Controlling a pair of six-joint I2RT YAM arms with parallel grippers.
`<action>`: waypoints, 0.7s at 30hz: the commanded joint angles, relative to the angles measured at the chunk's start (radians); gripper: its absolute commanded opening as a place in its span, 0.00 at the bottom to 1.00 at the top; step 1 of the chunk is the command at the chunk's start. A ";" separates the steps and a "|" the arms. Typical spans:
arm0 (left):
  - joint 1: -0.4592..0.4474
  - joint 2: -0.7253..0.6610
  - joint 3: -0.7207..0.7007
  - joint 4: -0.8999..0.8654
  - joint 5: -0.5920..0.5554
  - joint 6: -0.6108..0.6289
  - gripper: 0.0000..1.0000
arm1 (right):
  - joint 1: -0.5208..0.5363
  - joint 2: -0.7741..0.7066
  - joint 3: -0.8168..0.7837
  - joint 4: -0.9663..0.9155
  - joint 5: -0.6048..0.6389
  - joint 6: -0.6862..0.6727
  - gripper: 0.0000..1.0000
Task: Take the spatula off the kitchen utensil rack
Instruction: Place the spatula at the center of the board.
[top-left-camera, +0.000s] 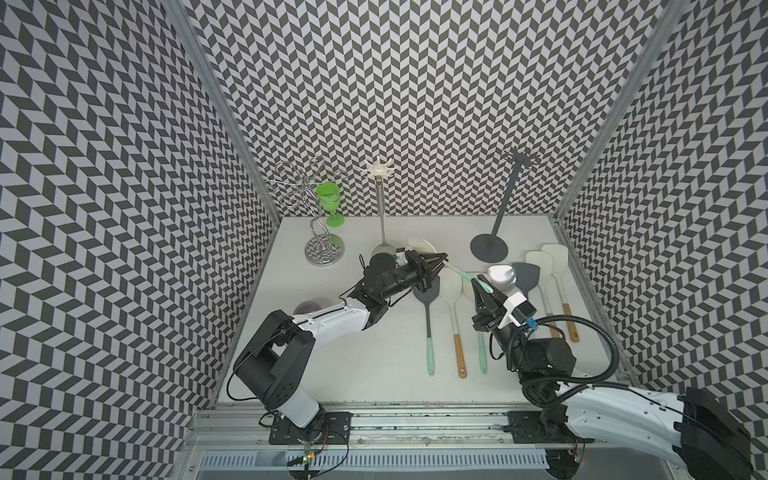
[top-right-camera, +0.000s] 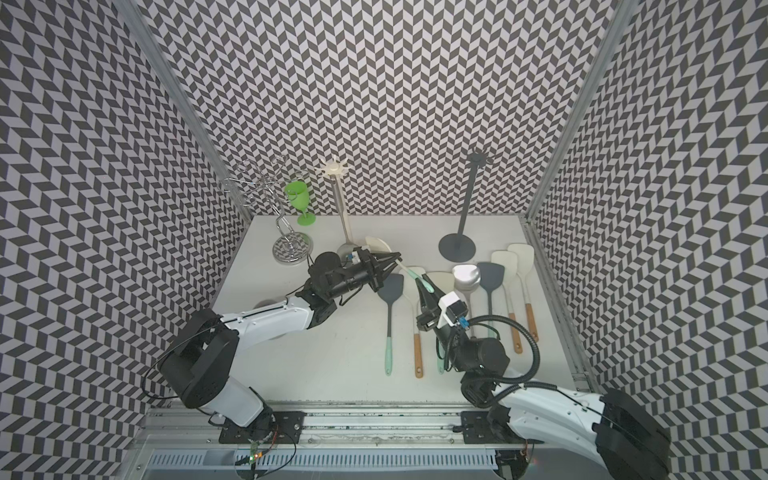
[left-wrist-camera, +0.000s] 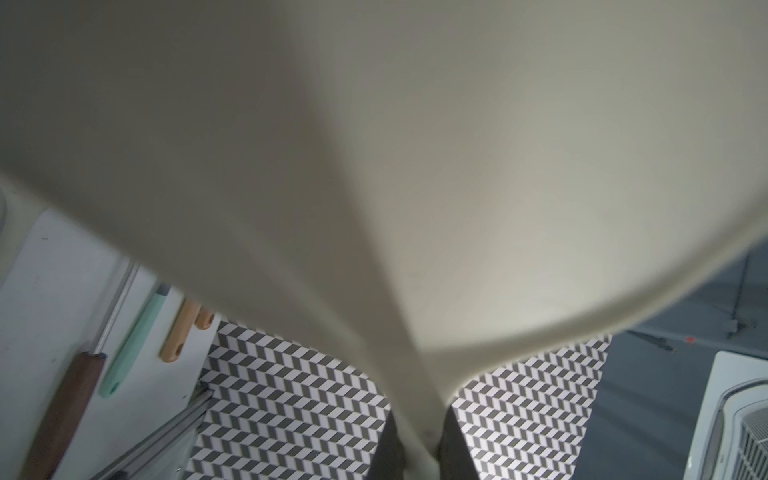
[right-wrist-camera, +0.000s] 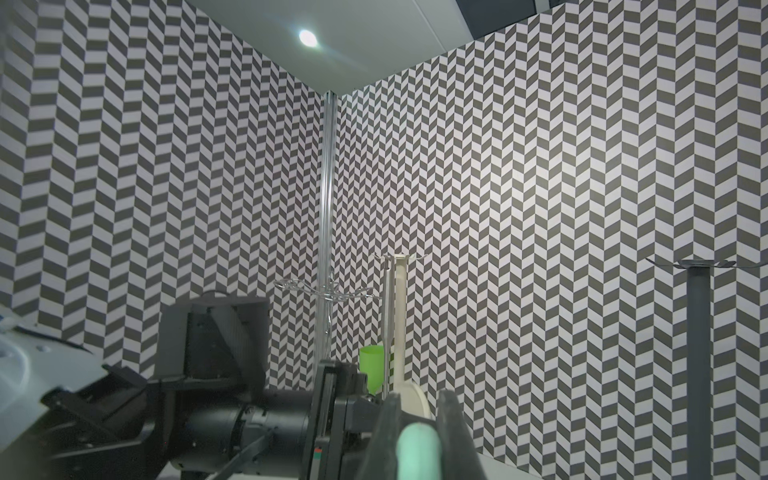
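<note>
The spatula (top-left-camera: 420, 247) has a cream blade and a mint-green handle (top-left-camera: 461, 274); it is held tilted above the table, hanging on no rack. My left gripper (top-left-camera: 444, 261) is shut on its neck just behind the blade. My right gripper (top-left-camera: 482, 286) is shut on the handle's end. The cream blade (left-wrist-camera: 415, 166) fills the left wrist view, with dark fingers (left-wrist-camera: 388, 449) on either side of the neck. The right wrist view shows the mint handle tip (right-wrist-camera: 417, 453) between two fingers (right-wrist-camera: 453, 432). The kitchen utensil rack (top-left-camera: 381, 208), with a cream top and a metal pole, stands just behind.
A dark grey rack (top-left-camera: 504, 203) stands at the back right. Several spatulas (top-left-camera: 430, 316) and a shiny metal utensil (top-left-camera: 503, 276) lie on the table's right half. A chrome wire stand (top-left-camera: 322, 247) and a green goblet (top-left-camera: 330, 201) sit in the back left corner.
</note>
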 joint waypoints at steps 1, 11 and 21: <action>-0.001 -0.009 0.019 -0.019 -0.011 0.063 0.00 | 0.010 -0.004 -0.001 0.133 0.019 -0.013 0.00; 0.026 -0.068 -0.003 -0.072 -0.022 0.148 0.00 | 0.014 -0.064 0.022 -0.037 -0.025 0.093 0.42; 0.149 -0.321 -0.155 -0.289 -0.045 0.399 0.00 | 0.015 -0.158 0.063 -0.382 0.015 0.277 0.79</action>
